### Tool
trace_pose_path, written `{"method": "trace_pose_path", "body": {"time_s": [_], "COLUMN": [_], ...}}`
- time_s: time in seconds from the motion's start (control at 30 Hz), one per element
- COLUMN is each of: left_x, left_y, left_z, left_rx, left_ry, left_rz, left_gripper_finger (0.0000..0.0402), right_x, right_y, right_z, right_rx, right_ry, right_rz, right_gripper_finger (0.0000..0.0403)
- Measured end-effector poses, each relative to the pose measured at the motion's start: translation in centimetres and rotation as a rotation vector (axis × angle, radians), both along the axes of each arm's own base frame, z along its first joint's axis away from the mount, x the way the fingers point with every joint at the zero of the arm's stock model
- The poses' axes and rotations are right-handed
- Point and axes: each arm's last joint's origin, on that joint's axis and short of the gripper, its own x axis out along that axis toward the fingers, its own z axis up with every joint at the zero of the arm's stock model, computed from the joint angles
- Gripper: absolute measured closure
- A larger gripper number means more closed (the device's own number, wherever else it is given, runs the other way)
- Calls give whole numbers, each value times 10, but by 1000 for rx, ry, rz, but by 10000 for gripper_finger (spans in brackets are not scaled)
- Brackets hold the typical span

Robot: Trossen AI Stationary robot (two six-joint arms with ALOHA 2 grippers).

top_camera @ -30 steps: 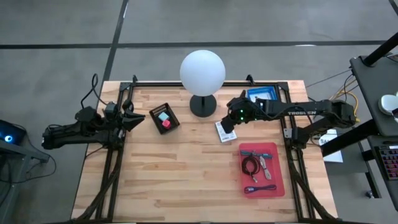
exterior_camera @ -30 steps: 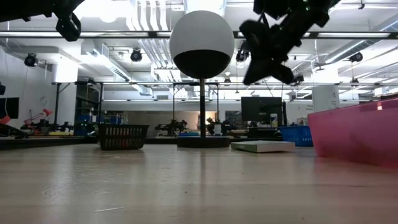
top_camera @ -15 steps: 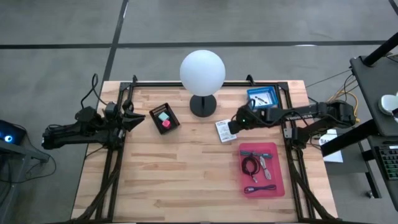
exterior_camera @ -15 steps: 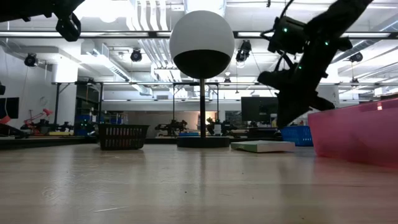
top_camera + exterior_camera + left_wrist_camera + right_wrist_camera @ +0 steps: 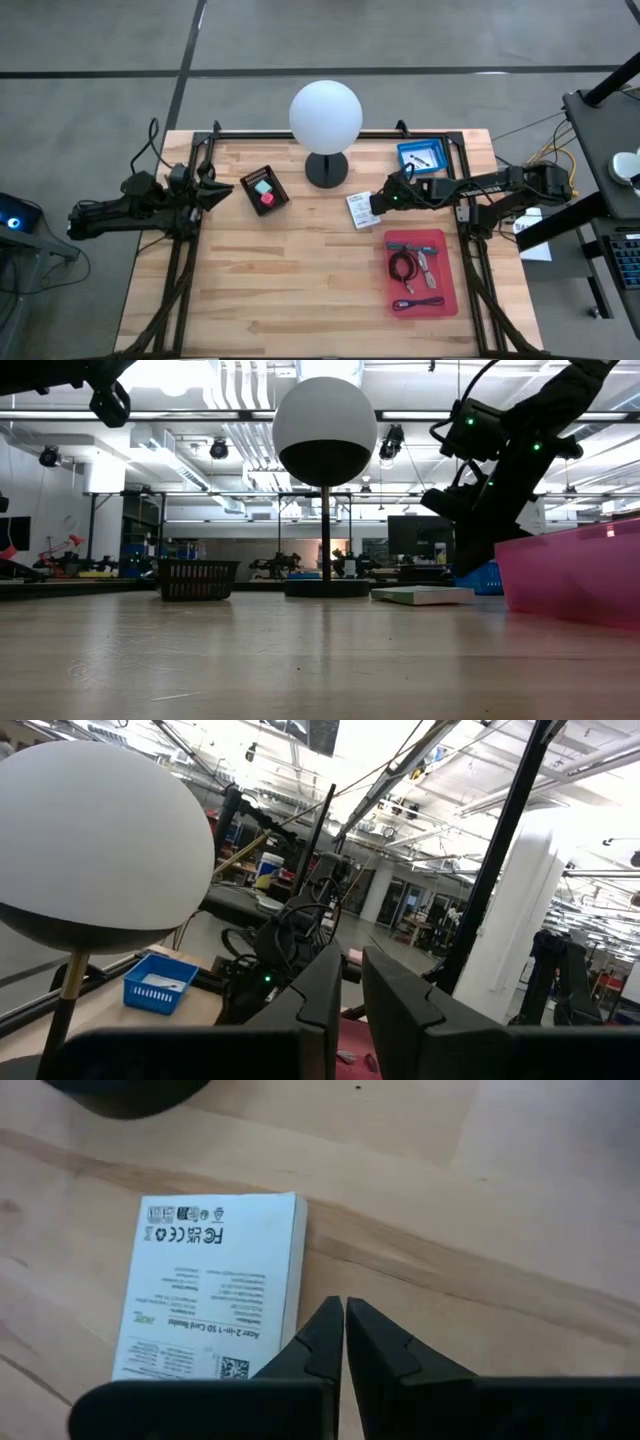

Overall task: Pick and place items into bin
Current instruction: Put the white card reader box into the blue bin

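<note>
The white printed card (image 5: 357, 210) lies flat on the wood table; it also shows in the right wrist view (image 5: 215, 1285) and the low view (image 5: 420, 595). My right gripper (image 5: 376, 206) hangs shut just above the table at the card's right edge (image 5: 343, 1308). A red bin (image 5: 447, 270) holds the dark coiled cable (image 5: 403, 266), silvery metal piece (image 5: 425, 262), teal pen (image 5: 414, 245) and purple cord (image 5: 418, 302). Green and pink blocks (image 5: 264, 191) sit in a small black tray. My left gripper (image 5: 226, 188) waits shut at the table's left edge.
The white globe lamp (image 5: 325, 115) stands on its black base (image 5: 326, 169) at the far middle of the table, just left of my right arm. A blue bin (image 5: 421, 155) sits at the far right. Bare wood spreads across the near half of the table.
My right gripper has come down from high above the card to just over the table, shifting a little toward the right edge and tipping its fingers downward. The card has stayed in place.
</note>
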Motion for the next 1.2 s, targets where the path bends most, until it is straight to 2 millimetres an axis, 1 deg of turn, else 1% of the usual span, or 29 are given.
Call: {"method": "trace_pose_path", "body": {"time_s": [0.33,0.4,0.53,0.67,0.73,0.87,1.0,1.2], "left_x": [0,0,0,0,1,12,28,44], "left_y": [0,0,0,0,0,1,1,2], "left_z": [0,0,0,0,-1,-6,-14,-12], "left_rx": [-2,-2,-2,-5,-36,-109,-114,-113], "left_ry": [0,0,0,1,7,71,160,142], "left_rz": [-1,-1,-1,-2,-8,-25,-56,-58], "left_gripper_finger": [372,372,372,372,372,372,372,372], "right_x": [-3,-1,5,1,0,1,2,1], "right_y": [1,0,0,0,0,0,0,0], "right_z": [-6,-4,0,-3,-5,-4,-4,-5], "right_rx": [84,68,33,27,1,-37,-34,-25], "right_ry": [-78,-101,-130,-91,-76,-54,-56,-49], "right_rz": [-160,-135,1,-44,-26,48,97,114], "right_gripper_finger": [394,394,394,394,394,394,394,394]}}
